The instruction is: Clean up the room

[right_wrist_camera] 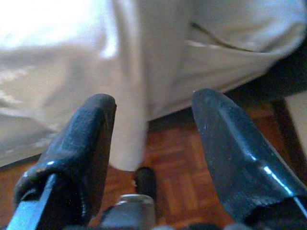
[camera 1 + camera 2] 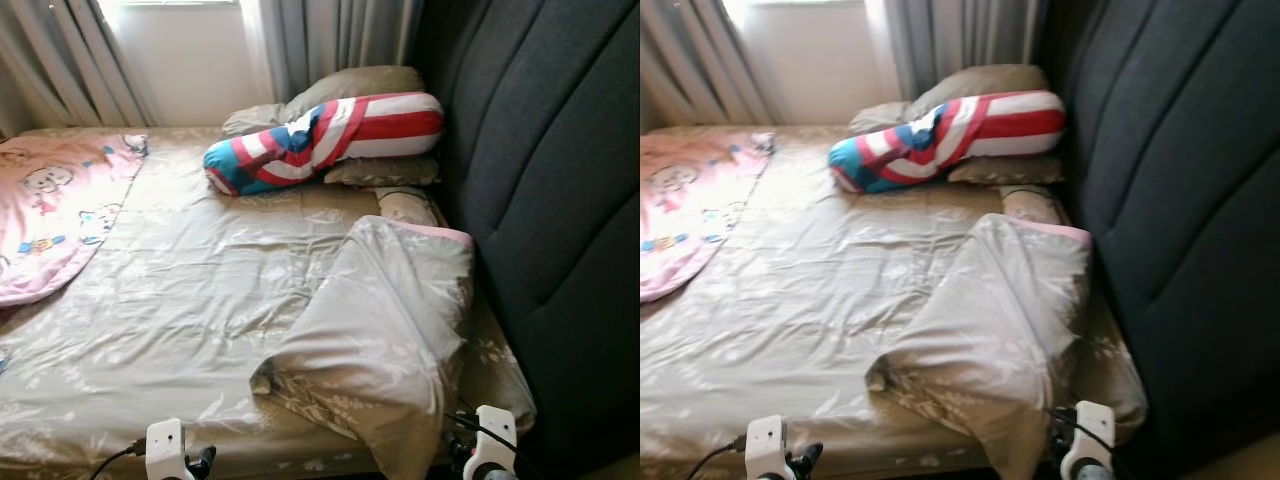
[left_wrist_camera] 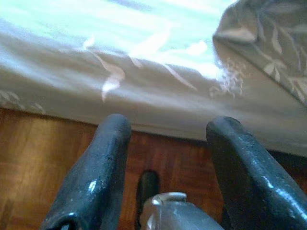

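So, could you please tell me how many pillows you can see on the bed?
3, possibly more hidden: a striped bolster near the headboard, a beige pillow behind it, another beneath it.

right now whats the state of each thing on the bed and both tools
folded blanket: bunched, corner hanging over the bed edge
pink blanket: spread flat, far left side
striped bolster: lying across the pillows
bed sheet: wrinkled
left tool: open, empty
right tool: open, empty

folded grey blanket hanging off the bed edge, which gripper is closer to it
Right. The right gripper is open above the blanket's hanging corner; the left gripper sits further along the bed edge.
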Controlling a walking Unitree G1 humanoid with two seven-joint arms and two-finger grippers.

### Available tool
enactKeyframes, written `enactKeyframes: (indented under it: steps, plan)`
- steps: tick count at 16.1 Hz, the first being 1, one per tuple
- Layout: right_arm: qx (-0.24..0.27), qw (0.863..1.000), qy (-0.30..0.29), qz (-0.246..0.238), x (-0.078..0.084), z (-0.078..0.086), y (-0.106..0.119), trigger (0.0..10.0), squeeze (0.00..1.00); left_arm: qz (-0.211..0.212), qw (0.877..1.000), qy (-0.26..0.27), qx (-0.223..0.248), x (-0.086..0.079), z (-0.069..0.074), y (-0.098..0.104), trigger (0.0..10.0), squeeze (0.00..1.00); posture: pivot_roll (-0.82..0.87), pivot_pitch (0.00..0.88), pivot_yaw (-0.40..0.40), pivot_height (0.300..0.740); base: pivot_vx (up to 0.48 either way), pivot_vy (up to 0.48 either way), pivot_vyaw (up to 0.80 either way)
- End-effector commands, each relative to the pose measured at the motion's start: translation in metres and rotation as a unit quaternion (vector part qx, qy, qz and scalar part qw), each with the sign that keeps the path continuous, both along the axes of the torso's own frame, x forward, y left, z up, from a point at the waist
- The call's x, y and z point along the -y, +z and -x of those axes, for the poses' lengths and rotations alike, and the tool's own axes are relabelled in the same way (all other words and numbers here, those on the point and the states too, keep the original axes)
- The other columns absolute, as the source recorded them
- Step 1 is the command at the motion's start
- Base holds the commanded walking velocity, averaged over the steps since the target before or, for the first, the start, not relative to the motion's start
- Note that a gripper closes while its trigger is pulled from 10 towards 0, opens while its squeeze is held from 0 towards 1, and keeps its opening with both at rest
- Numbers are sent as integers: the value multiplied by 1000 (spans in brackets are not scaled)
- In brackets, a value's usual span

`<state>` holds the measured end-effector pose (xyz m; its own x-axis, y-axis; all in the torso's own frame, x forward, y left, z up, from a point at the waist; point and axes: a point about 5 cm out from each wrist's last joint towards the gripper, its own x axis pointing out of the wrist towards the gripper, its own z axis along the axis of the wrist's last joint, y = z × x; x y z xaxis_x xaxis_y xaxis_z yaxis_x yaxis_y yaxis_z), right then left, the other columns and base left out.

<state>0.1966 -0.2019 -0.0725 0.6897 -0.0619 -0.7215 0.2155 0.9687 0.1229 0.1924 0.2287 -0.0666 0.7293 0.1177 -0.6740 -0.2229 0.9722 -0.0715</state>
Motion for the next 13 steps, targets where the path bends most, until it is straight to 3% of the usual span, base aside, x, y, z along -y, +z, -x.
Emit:
enactKeyframes:
  steps: [1, 3, 4, 5, 6, 7, 9, 13]
  plan:
    - [12, 1000, 0, 1, 4, -1, 2, 10000, 0, -13, 999, -32, 28, -3, -12, 9, 10000, 0, -4, 0, -14, 740, 0, 0, 0]
    - [21, 1000, 13, 4, 4, -2, 3, 10000, 0, -43, 994, -74, 63, -8, -25, 21, 10000, 0, 4, 0, -17, 740, 0, 0, 0]
    - [30, 1000, 7, 3, 5, -2, 4, 10000, 0, -58, 990, -67, 112, -18, -39, 37, 10000, 0, -1, 0, -19, 740, 0, 0, 0]
    - [36, 999, 6, 3, 5, -3, 5, 10000, 0, -67, 987, -67, 128, -21, -43, 42, 10000, 0, -2, 0, -19, 740, 0, 0, 0]
    - [98, 995, 15, 17, 1, -37, 26, 10000, 0, -79, 980, -69, 170, -20, -56, 55, 10000, 0, -14, 0, -19, 740, 0, 0, 0]
    - [147, 988, 23, 26, -2, -56, 42, 10000, 0, -64, 970, -71, 224, -11, -68, 68, 10000, 0, -26, 0, -13, 740, 0, 0, 0]
    - [204, 977, 50, 23, -6, -66, 55, 10000, 0, -62, 954, -110, 273, 10, -74, 78, 10000, 0, -36, 0, -7, 740, 0, 0, 0]
    - [263, 961, 78, 35, -12, -70, 67, 10000, 0, -60, 938, -120, 318, 18, -70, 87, 10000, 0, -42, 0, 4, 740, 0, 0, 0]
